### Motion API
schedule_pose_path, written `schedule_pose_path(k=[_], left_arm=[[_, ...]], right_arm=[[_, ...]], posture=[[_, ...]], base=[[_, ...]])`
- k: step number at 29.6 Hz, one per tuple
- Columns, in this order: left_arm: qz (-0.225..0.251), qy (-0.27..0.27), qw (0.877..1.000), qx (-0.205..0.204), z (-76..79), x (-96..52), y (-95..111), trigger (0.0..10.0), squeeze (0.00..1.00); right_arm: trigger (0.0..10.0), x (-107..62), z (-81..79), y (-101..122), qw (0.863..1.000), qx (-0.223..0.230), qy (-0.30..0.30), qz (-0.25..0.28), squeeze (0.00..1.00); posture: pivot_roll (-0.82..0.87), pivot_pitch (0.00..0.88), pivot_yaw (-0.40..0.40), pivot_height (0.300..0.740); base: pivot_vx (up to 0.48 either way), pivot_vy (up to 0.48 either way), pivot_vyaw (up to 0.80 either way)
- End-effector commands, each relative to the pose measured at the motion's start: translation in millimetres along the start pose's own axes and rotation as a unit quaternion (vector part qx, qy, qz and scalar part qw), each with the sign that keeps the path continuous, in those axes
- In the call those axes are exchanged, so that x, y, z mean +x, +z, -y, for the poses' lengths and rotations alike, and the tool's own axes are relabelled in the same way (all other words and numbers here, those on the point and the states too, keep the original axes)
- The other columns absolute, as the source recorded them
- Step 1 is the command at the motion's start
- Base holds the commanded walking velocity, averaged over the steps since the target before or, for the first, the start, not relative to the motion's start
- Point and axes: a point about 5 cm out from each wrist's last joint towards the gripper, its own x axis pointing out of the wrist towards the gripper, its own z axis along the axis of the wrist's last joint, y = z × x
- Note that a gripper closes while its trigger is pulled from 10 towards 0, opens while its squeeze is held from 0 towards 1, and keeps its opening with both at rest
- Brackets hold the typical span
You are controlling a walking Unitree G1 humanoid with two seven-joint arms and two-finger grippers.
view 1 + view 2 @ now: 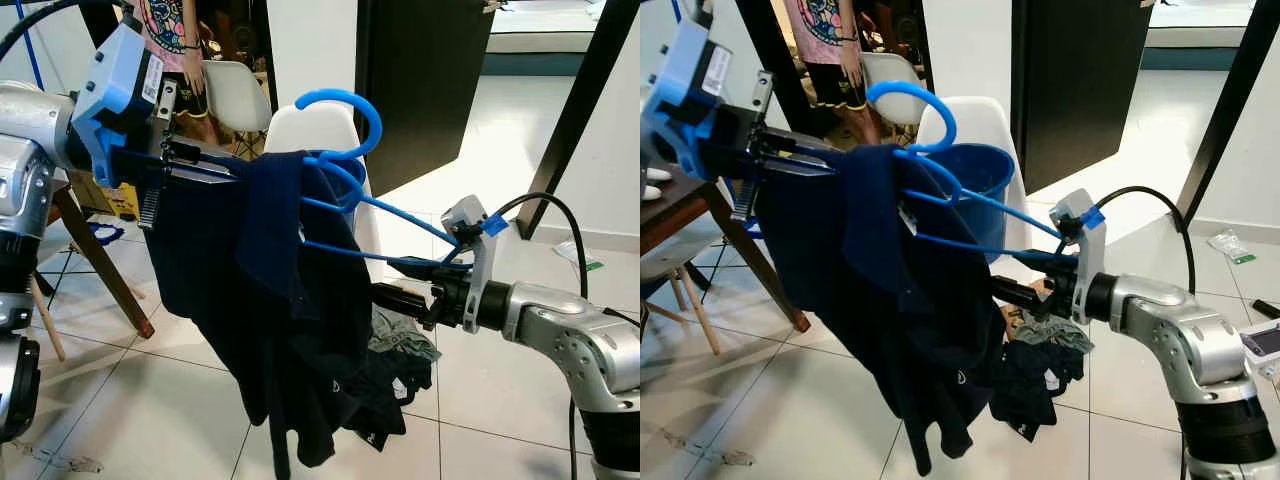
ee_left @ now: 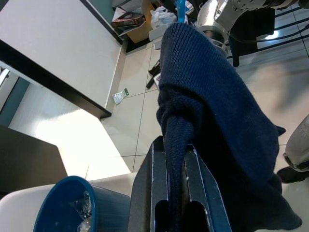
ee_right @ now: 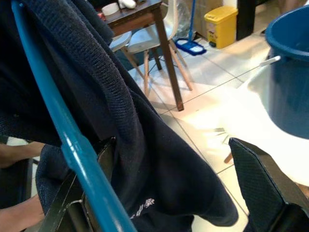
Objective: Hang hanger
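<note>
My left gripper [image 1: 215, 172] pinches the dark sweater [image 1: 270, 300] at ten o'clock; my right gripper [image 1: 395, 283] spreads wide beside the blue hanger [image 1: 345, 150].

Head stereo eyes look forward and down, sharing the navy sweater [image 1: 290, 300] on its blue hanger [image 1: 350, 130]. Both wrist cameras press close against that knit.

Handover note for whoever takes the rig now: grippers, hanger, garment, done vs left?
Left gripper: shut on the dark blue garment, held up at chest height.
Right gripper: open, fingers at the garment's edge, beside the blue hanger.
The hanger is partly threaded into the garment, hook up, in front of the white chair holding a blue bucket.
Left: finish seating the garment, then hang the hanger. No rail in view.
</note>
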Motion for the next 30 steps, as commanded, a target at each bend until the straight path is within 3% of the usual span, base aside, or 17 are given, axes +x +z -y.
schedule_pose_path(k=[1,7,8,13,19,22,25,27,29,30], left_arm=[[0.05,0.013,0.998,0.027,-8.2,2.4,17.7,0.0,0.0],[0.057,0.019,0.998,0.031,-10.0,4.3,19.3,0.0,0.0],[0.061,0.023,0.997,0.032,-10.9,4.9,20.3,0.0,0.0],[0.062,0.025,0.997,0.034,-11.8,4.8,21.3,0.0,0.0],[0.052,0.038,0.997,0.036,-13.7,-3.7,21.6,0.0,0.0],[0.052,0.038,0.997,0.036,-13.7,-3.7,21.6,0.0,0.0],[0.043,0.047,0.998,0.029,-11.9,-10.8,18.1,0.0,0.0],[0.043,0.047,0.998,0.029,-11.9,-10.8,18.1,0.0,0.0],[0.038,0.057,0.997,0.02,-10.0,-16.4,14.6,0.0,0.0],[0.038,0.057,0.997,0.02,-10.0,-16.4,14.6,0.0,0.0]], right_arm=[[10.0,11.5,-16.5,1.0,0.999,-0.001,0.048,-0.011,0.0],[10.0,11.2,-23.0,-2.3,0.998,0.006,0.06,-0.027,0.0],[0.2,12.4,-23.2,-4.4,0.998,0.009,0.056,-0.033,0.0],[0.0,13.6,-21.6,-5.7,0.998,0.014,0.046,-0.035,0.0],[0.0,9.4,-1.2,0.2,0.999,0.032,-0.014,-0.012,0.0],[0.0,9.4,-1.2,0.2,0.999,0.032,-0.014,-0.012,0.0],[0.0,3.0,17.0,9.4,0.996,0.052,-0.067,0.026,0.0],[0.0,3.0,17.0,9.4,0.996,0.052,-0.067,0.026,0.0],[0.0,-5.5,33.9,19.3,0.987,0.08,-0.116,0.072,0.0],[0.0,-5.5,33.9,19.3,0.987,0.08,-0.116,0.072,0.0]], posture=[[-0.07,0.0,0.076,0.74],[-0.07,0.0,0.079,0.74],[-0.07,0.0,0.079,0.74],[-0.07,0.0,0.08,0.74],[-0.07,0.0,0.079,0.74],[-0.07,0.0,0.079,0.74],[-0.07,0.0,0.078,0.74],[-0.07,0.0,0.078,0.74],[-0.07,0.0,0.076,0.74],[-0.07,0.0,0.076,0.74]], base=[[0.0,0.0,0.0],[0.0,0.0,0.0],[0.0,0.0,0.0],[0.0,0.0,0.0],[0.0,0.0,0.0],[0.0,0.0,0.0],[0.0,0.0,0.0],[0.0,0.0,0.0],[0.0,0.0,0.0],[0.0,0.0,0.0]])
